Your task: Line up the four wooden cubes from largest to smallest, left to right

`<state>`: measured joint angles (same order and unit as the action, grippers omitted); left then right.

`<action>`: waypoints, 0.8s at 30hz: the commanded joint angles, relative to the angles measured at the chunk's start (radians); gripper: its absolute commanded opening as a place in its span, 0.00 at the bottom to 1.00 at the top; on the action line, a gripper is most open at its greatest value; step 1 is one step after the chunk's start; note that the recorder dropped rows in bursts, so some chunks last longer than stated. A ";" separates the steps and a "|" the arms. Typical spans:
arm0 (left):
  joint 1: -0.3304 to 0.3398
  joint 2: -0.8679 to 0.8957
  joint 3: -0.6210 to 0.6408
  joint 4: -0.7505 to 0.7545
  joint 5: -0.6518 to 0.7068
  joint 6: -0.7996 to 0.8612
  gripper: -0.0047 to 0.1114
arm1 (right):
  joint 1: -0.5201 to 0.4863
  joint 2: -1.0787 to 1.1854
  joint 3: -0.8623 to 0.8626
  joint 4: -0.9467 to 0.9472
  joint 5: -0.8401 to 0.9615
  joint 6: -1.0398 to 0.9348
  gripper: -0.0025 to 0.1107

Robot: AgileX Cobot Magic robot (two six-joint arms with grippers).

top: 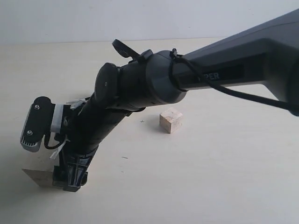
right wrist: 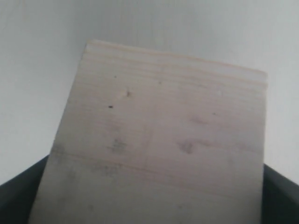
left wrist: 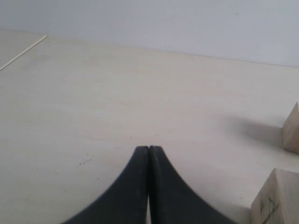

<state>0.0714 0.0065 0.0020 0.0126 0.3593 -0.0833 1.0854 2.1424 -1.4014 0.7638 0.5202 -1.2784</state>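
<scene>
The big wooden cube (right wrist: 163, 135) fills the right wrist view, held between dark fingers (right wrist: 21, 198) that press its two sides. In the exterior view only a corner of the big cube (top: 39, 177) shows at the front left of the table, where my right gripper (top: 70, 179) is shut on it after reaching across from the right. A smaller wooden cube (top: 170, 120) sits alone mid-table. My left gripper (left wrist: 148, 148) is shut and empty, well above the table. Two cubes sit beside it: one with darker grain (left wrist: 275, 198) and one further off (left wrist: 292, 135). The tiny cube is hidden.
The right arm (top: 154, 84) stretches across the middle of the exterior view and hides much of the pale table (top: 224, 177) behind it. A pale wall (left wrist: 187, 23) runs behind the table's far edge.
</scene>
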 commanded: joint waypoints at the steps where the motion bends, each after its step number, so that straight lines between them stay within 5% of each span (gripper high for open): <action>1: -0.005 -0.007 -0.002 0.002 -0.007 0.000 0.04 | -0.003 -0.015 0.005 -0.012 -0.053 -0.031 0.02; 24: -0.005 -0.007 -0.002 0.002 -0.007 0.000 0.04 | -0.116 0.104 -0.130 -0.094 0.141 -0.078 0.02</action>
<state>0.0714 0.0065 0.0020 0.0126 0.3593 -0.0833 0.9717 2.2144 -1.5172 0.6988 0.6443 -1.3423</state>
